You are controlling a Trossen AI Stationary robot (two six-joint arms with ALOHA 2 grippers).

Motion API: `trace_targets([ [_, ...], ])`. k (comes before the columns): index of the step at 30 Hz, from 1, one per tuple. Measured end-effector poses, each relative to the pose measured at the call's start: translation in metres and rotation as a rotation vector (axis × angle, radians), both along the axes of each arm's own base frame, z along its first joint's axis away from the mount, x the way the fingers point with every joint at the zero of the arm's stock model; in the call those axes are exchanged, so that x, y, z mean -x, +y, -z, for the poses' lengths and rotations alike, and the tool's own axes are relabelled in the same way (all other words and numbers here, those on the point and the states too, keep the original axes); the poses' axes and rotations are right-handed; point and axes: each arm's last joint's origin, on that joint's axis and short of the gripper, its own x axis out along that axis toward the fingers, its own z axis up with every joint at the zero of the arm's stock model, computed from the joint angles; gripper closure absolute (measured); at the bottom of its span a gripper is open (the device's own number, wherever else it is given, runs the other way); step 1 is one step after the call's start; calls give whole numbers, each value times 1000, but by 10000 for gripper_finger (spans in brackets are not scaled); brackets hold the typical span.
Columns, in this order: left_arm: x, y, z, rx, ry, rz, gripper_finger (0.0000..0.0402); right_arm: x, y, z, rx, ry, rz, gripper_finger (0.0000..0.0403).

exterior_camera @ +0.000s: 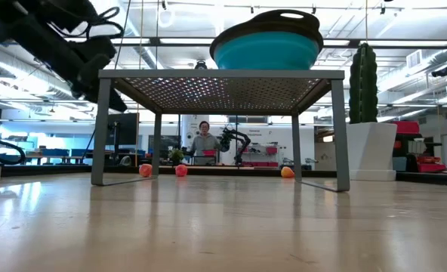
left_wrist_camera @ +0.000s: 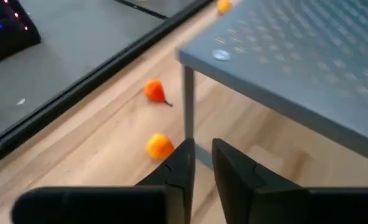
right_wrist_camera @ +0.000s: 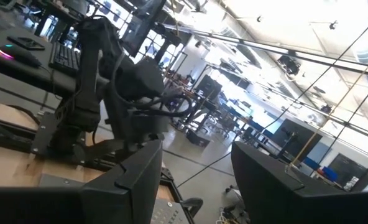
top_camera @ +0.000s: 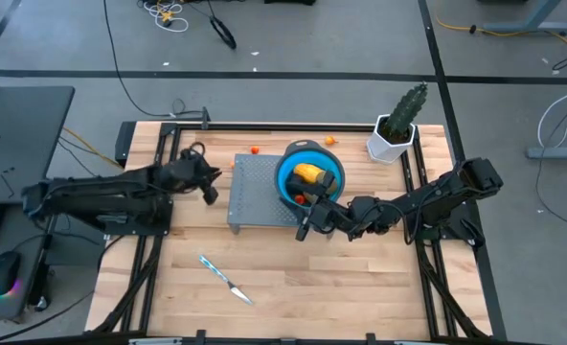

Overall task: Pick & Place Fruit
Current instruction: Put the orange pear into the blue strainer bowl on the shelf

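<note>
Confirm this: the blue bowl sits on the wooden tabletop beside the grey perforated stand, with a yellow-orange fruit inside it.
Not quite. The blue bowl sits on top of the grey perforated stand, not on the tabletop, as the low view shows. The yellow-orange fruit does lie inside it, seen in the high view.

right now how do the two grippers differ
The left gripper hangs beside the grey rack, off its left edge, over the wooden table near two small orange fruits; the right gripper is above the rack, over the blue bowl's front edge. The left one's fingers stand close together with a narrow gap; the right one's are spread wide. Both are dark, two-fingered, and hold nothing.
</note>
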Motion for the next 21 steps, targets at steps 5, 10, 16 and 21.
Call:
trace_targets([
  [5,11,20,9,40,30,-132,370,0,0,0,0,0,1,201],
  [10,11,36,22,150,77,-106,393,0,0,0,0,0,1,201],
  [16,-1,51,38,198,152,37,393,0,0,0,0,1,1,201],
  [21,-9,58,55,130,294,166,387,0,0,0,0,1,1,201],
])
